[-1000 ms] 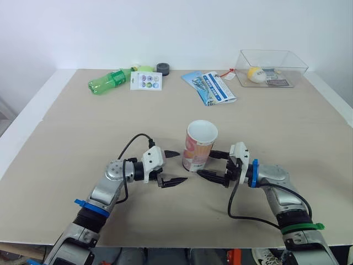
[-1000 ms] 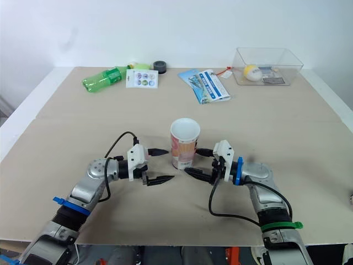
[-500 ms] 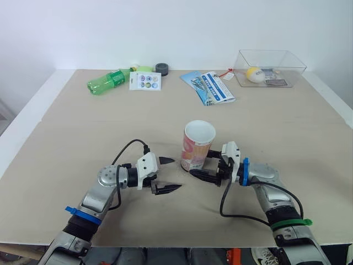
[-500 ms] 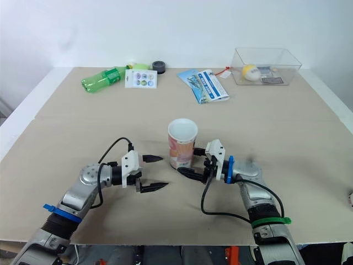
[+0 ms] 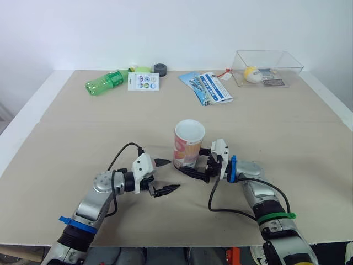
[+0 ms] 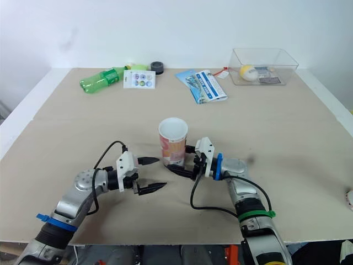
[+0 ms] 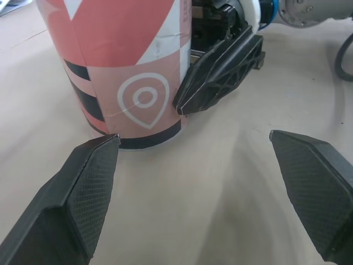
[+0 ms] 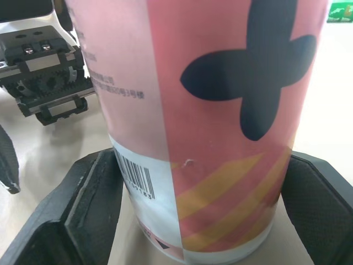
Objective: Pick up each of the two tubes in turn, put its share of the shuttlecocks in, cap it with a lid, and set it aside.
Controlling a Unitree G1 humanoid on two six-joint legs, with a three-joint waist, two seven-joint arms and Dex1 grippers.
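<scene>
A pink and red patterned tube point(image 5: 189, 144) stands upright and open-topped in the middle of the table. My right gripper point(image 5: 187, 164) reaches in from the right, open. Its two fingers point(image 8: 94, 204) sit close on either side of the tube's base point(image 8: 204, 110). Whether they press on the tube is unclear. My left gripper point(image 5: 172, 175) rests low on the table just left of the tube, open, with nothing between its fingers point(image 7: 83, 182). In the left wrist view, the tube point(image 7: 127, 66) has one right finger point(image 7: 220, 72) beside it.
Along the far edge lie a green bottle point(image 5: 105, 81), a white card point(image 5: 143, 81), a small dark round lid point(image 5: 160, 68) and blue pamphlets point(image 5: 207, 87). A clear box point(image 5: 267, 67) holding a yellow ball stands at the far right.
My right gripper has advanced left until its fingers flank the tube's base. My left gripper has drawn back slightly toward me. The camera has shifted a little.
</scene>
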